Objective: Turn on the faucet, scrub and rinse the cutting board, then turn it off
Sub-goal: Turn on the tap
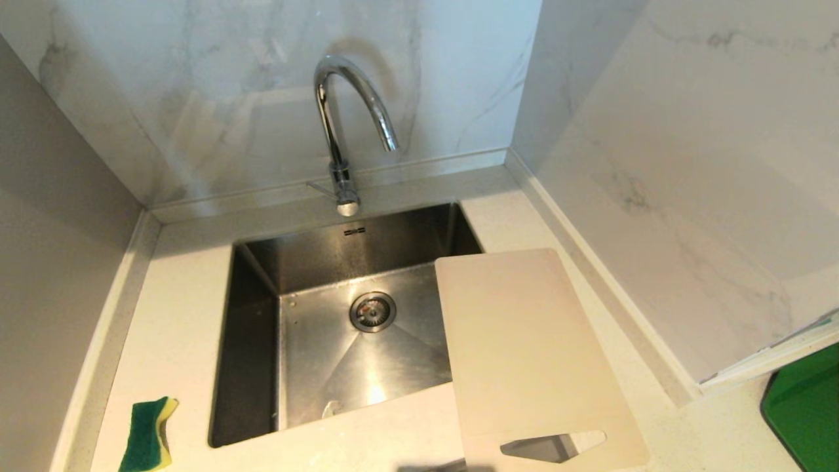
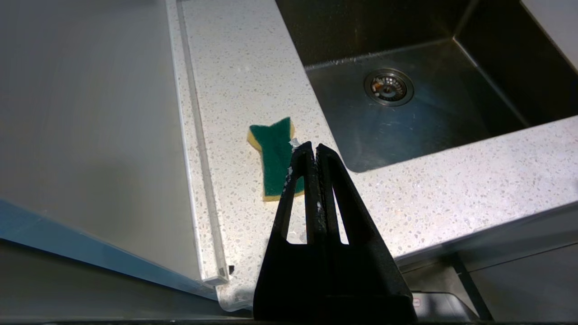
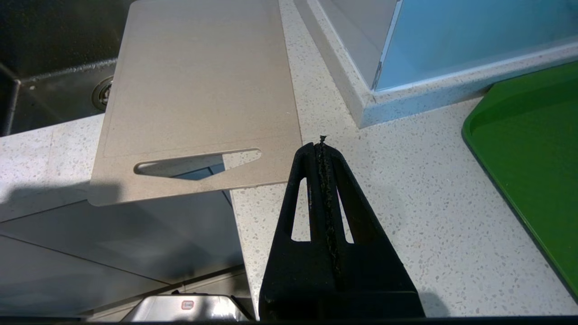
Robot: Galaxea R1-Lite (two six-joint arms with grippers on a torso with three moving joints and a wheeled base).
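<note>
The cutting board [image 1: 524,347] is what you are here for, and neither gripper has it: your left gripper [image 2: 311,151] has its two black fingers pressed flat together on nothing, and your right gripper [image 3: 321,151] is the same, tips closed with only a dark crumbly line between them. Both hang above the front of the counter [image 1: 177,328], and you see neither arm from the head camera. Just past your left fingertips lies a sponge [image 2: 275,162], green side up with a yellow layer under it, flat on the speckled counter to the left of the sink [image 1: 262,393] and near the counter's front edge. Just past your right fingertips is bare counter, with the near corner of the board close beside them. The board lies flat at the sink's right side, its far left part reaching out over the basin, its handle slot [image 3: 194,163] at the near end hanging past the counter's front edge. Off to your right sits a bright green flat tray [image 3: 533,158], apart from the board. Further out, the drain [image 1: 372,311] sits in the middle of the steel basin, which looks dry, and the faucet [image 1: 344,131] stands behind the sink, its spout arching forward and to the right, thin lever [image 1: 321,189] pointing left at its base, no water running.
</note>
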